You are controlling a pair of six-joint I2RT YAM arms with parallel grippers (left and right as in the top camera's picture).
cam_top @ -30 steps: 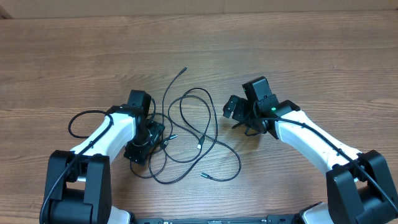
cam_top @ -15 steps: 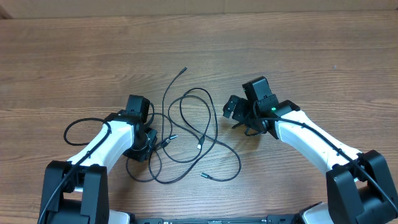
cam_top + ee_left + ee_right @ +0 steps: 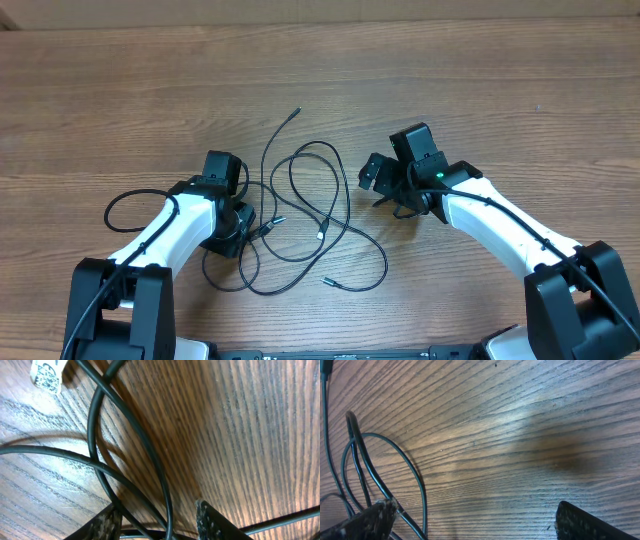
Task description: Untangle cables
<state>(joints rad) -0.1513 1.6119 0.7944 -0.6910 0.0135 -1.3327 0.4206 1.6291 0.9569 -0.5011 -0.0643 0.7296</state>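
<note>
Several thin black cables (image 3: 284, 126) lie looped over one another on the wooden table between my arms, with small plugs at their ends (image 3: 320, 233). My left gripper (image 3: 240, 226) sits low at the tangle's left edge. In the left wrist view it (image 3: 159, 523) is open, and two crossing cable strands (image 3: 95, 420) run between its fingertips. My right gripper (image 3: 383, 188) is at the tangle's right side. In the right wrist view it (image 3: 477, 521) is wide open and empty, with cable loops (image 3: 415, 470) beside its left finger.
A thicker black arm cable (image 3: 108, 212) loops out to the left of my left arm. A metal plug (image 3: 47, 371) on a cord shows at the top left of the left wrist view. Bare wooden table (image 3: 480, 90) lies beyond the tangle.
My left gripper has shifted slightly back and left at the tangle's edge, and the arm cable loop moved left with it. The right arm has not moved.
</note>
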